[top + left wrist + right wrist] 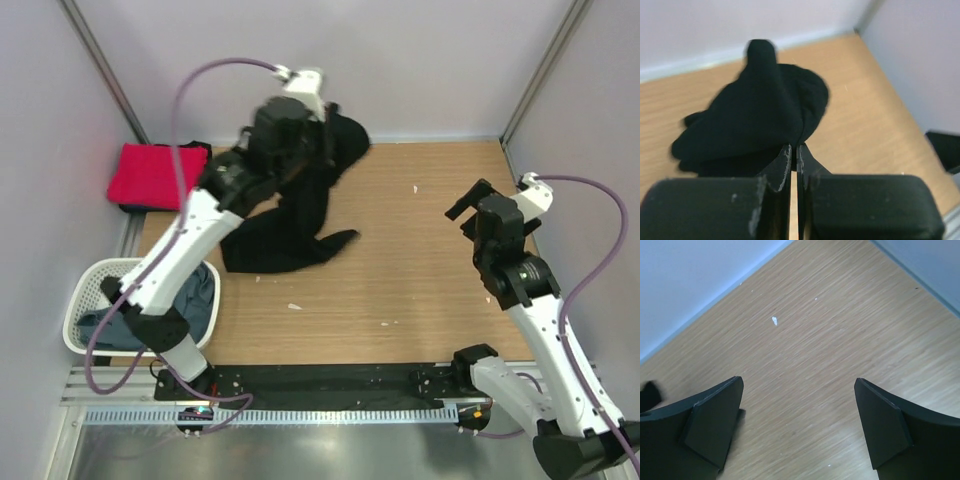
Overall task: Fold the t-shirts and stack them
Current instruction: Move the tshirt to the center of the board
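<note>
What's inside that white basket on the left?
A grey-blue t-shirt lies crumpled in the white basket. The left arm crosses above it, hiding the middle; anything beneath the cloth cannot be seen.

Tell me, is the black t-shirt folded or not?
Not folded. The black t-shirt trails crumpled across the table, one end pinched in the shut left gripper.
</note>
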Tool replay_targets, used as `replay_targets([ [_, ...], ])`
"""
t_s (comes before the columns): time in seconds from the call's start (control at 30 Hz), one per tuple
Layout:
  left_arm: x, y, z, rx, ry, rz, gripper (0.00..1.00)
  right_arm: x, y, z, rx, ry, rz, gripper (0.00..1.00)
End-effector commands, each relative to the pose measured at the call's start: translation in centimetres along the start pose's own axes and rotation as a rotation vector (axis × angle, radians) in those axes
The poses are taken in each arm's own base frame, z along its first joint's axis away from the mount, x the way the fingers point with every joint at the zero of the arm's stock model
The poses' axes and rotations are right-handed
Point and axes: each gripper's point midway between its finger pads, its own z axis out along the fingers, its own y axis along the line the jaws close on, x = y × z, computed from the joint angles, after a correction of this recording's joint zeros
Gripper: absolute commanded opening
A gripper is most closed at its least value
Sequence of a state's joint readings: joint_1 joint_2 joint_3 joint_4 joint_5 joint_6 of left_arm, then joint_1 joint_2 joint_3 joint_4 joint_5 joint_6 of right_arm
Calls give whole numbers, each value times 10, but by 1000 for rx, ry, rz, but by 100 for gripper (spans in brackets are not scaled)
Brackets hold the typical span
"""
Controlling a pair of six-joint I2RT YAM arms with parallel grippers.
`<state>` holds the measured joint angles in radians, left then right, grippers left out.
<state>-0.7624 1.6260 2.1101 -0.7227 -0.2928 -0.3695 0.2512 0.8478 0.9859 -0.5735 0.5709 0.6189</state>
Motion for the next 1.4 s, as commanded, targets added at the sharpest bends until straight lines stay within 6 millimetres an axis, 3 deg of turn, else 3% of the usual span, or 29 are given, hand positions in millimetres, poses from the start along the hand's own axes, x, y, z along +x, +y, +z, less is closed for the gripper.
replay_targets([
  [0.0, 41, -55, 23, 74, 30, 57, 0, -29, -30, -26, 105, -95, 56, 100],
  [0.1, 90, -73, 42, 123, 141, -4, 0, -24, -47, -35, 146, -83, 47, 99],
  [0.13, 123, -71, 53, 114, 211, 3, 0, -21, -51, -38, 159, -70, 35, 100],
  [0.2, 157, -72, 59, 132, 287, -9, 0, -18, -55, -40, 162, -61, 25, 100],
  [0.23, 187, -65, 63, 109, 345, -27, 0, -14, -57, -40, 162, -51, 14, 100],
  [0.3, 214, -56, 63, 79, 401, -32, 0, -7, -54, -38, 137, -27, -3, 100],
  [0.37, 249, -28, 54, -22, 464, -31, 0, 3, -44, -32, 79, 2, -40, 100],
  [0.47, 286, 10, 37, -119, 543, -73, 0, 40, -2, -18, -141, 149, -148, 100],
  [0.5, 294, 14, 32, -122, 561, -84, 0, 60, 16, -20, -243, 240, -167, 100],
  [0.53, 298, 19, 27, -132, 569, -99, 0, 84, 23, -9, -259, 332, -203, 100],
  [0.63, 319, 39, 10, -172, 599, -155, 0, 124, 37, -2, -316, 451, -259, 100],
  [0.7, 331, 35, -4, -92, 634, -156, 0, 141, 44, 0, -315, 475, -279, 100],
  [0.87, 357, 4, -44, 158, 720, -129, 0, 153, 45, 13, -266, 478, -212, 100],
  [0.97, 366, -33, -65, 300, 726, -61, 0, 162, 37, 19, -216, 489, -202, 98],
  [1.03, 366, -49, -63, 350, 729, -10, 7, 170, 30, 21, -188, 505, -201, 97],
  [1.13, 371, -70, -61, 417, 754, 38, 26, 169, 17, 20, -127, 502, -205, 97],
  [1.17, 376, -78, -54, 427, 766, 53, 36, 167, 12, 19, -104, 493, -206, 97],
  [1.2, 377, -82, -53, 435, 769, 62, 60, 161, 4, 21, -63, 460, -212, 97],
  [1.27, 376, -71, -41, 336, 756, 90, 88, 154, -6, 13, -34, 445, -205, 97],
  [1.33, 368, -48, -31, 203, 698, 120, 96, 150, -10, 3, -49, 439, -194, 97],
  [1.37, 356, -25, -21, 77, 642, 109, 100, 151, -10, 1, -68, 442, -194, 97],
])
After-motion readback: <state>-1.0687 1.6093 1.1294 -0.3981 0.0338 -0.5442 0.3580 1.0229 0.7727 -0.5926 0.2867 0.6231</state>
